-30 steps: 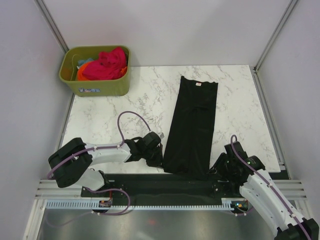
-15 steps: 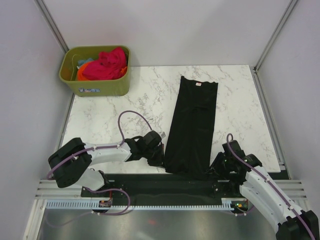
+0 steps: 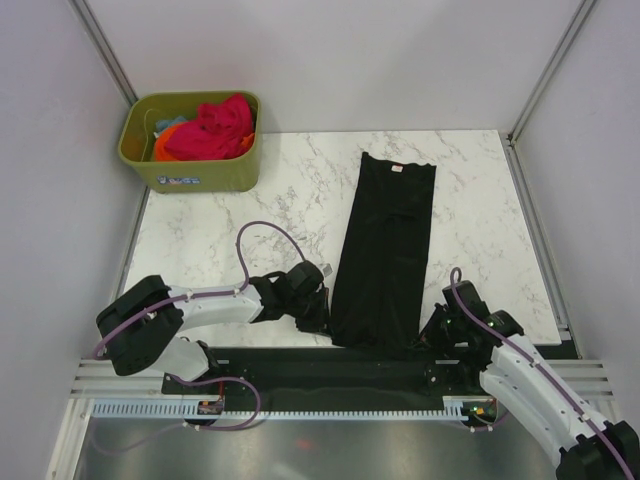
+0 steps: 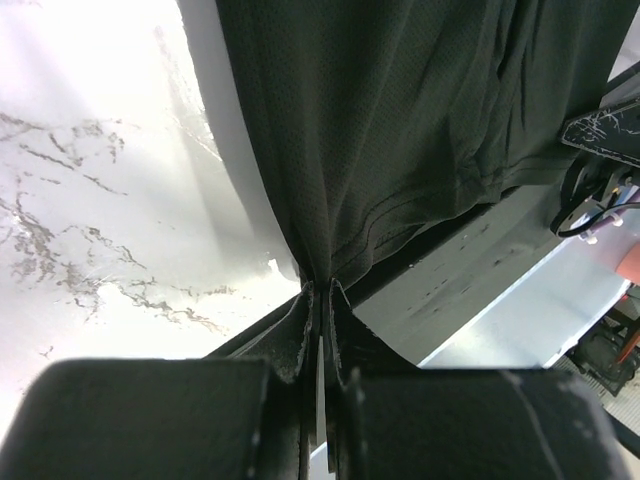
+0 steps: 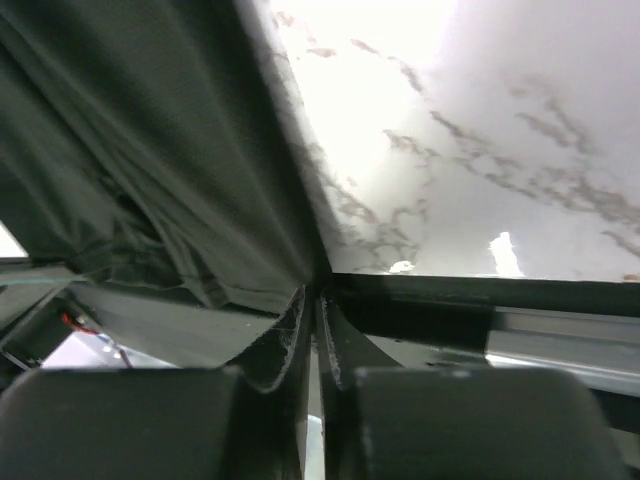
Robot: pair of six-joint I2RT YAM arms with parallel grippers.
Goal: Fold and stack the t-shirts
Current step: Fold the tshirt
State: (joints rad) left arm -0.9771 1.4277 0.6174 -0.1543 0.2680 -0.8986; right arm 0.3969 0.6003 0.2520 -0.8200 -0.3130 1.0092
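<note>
From my screen, the olive-green bin [image 3: 190, 150] sat at the far left corner of the marble table [image 3: 250, 225], with a pink-red t-shirt [image 3: 215, 128] heaped in it and an orange one [image 3: 162, 149] showing at its left side. Nearer to me, the left arm reached low across the table, and the left gripper [image 3: 317, 322] had its fingers [image 4: 297, 330] pressed together on the near left corner of the black t-shirt [image 3: 385, 250], the cloth drawn up into a peak at the tips. That shirt lay flat in the middle of the table as a long narrow strip, its neck label [image 3: 396, 169] at the far end and its hem at the near edge, just over the dark rail [image 3: 300, 362] there. On the right, the right gripper [image 3: 433, 338] came in low at the near right corner, and its wrist view showed the fingers [image 5: 340, 345] nearly touching, pinching the hem where the fabric bunched into folds.
</note>
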